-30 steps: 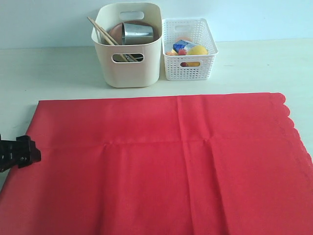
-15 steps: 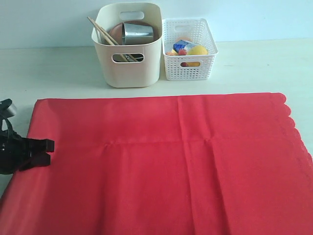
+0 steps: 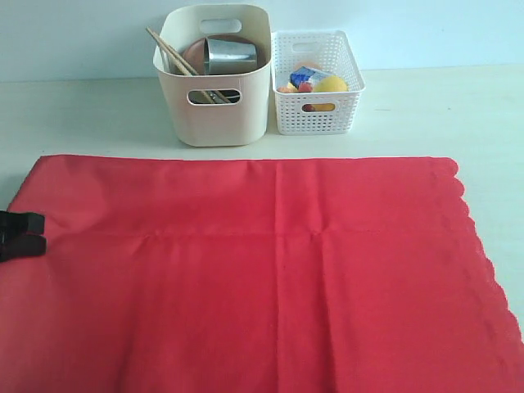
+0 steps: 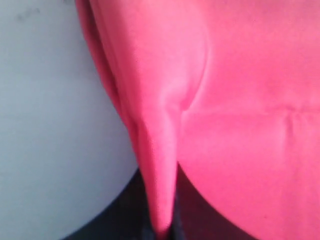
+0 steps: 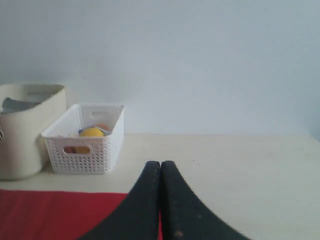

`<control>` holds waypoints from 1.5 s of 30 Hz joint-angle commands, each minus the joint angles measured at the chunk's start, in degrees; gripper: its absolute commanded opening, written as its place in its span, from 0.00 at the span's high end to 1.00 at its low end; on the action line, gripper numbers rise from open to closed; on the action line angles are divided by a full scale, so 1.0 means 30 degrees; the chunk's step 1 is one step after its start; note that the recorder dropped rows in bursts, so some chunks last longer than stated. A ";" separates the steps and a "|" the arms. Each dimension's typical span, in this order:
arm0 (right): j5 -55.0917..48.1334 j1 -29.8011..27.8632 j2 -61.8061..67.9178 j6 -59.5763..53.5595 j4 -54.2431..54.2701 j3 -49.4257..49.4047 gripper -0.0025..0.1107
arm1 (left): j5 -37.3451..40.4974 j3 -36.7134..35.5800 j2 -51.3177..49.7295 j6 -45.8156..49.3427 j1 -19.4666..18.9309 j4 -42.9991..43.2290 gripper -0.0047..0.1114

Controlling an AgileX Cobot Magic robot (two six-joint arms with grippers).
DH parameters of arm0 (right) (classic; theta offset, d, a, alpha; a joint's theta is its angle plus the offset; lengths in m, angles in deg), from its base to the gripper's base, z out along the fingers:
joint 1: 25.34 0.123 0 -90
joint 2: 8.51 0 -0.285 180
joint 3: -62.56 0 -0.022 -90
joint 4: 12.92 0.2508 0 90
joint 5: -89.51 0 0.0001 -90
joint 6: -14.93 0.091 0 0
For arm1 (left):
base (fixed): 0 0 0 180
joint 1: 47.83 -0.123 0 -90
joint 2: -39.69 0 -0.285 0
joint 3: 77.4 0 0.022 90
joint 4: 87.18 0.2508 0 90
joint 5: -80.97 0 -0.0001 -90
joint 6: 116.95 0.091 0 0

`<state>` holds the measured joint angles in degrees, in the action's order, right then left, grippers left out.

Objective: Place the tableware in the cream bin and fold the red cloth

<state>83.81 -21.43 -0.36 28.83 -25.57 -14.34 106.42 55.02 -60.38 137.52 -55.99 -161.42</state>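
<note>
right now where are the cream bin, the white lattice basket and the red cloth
cream bin (image 3: 214,124): exterior view, front wall under the handle cut-out
white lattice basket (image 3: 316,123): exterior view, front wall
red cloth (image 3: 246,270): exterior view, flat middle of the sheet

left claw: black, blocky | right claw: black, smooth, tapered

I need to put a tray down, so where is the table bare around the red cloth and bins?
Bare table left of the cream bin. Another patch right of the white basket, running down beside the red cloth. Between bins and cloth, only a thin strip. The cloth covers the near side; the left gripper pinches its left edge.
</note>
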 commanded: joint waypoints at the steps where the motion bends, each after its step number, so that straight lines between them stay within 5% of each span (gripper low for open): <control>1: 0.0836 0.0036 -0.0122 0.0690 0.1242 -0.0104 0.98 | 0.0851 0.1477 0.0621 -0.1800 -0.1666 0.2952 0.96; 6: 0.2526 0.0036 -0.0122 0.0892 0.1284 -0.0104 0.98 | 0.3123 0.3336 0.0653 -0.6353 -0.2610 0.8526 0.96; 10: 0.4195 0.0036 -0.0122 0.6482 0.3732 -0.0104 0.98 | 0.5887 0.4723 0.0830 -0.6456 -0.2592 0.8711 0.96; 20: -0.0068 0.0610 0.2594 0.5386 0.5210 -0.0104 0.98 | 0.9741 0.6978 0.3984 -0.6333 -0.1700 0.6590 0.96; 27: -0.0366 0.4829 1.0323 0.0689 0.7744 0.1350 0.98 | 0.9824 0.8092 0.4753 -0.7671 0.3128 0.6611 0.96; 35: -0.0356 0.9471 2.1078 0.0003 0.7730 0.4427 0.98 | 0.7075 0.9297 0.4288 -0.9048 0.9620 0.6742 0.96; 45: -0.0660 1.0259 2.7021 -0.0276 0.6867 0.6897 0.98 | 0.6343 1.2809 -0.0626 -1.0545 1.5718 0.7254 0.96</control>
<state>82.50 9.24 80.76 28.85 -3.07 5.03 125.84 90.20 -58.89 106.66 -12.42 -139.03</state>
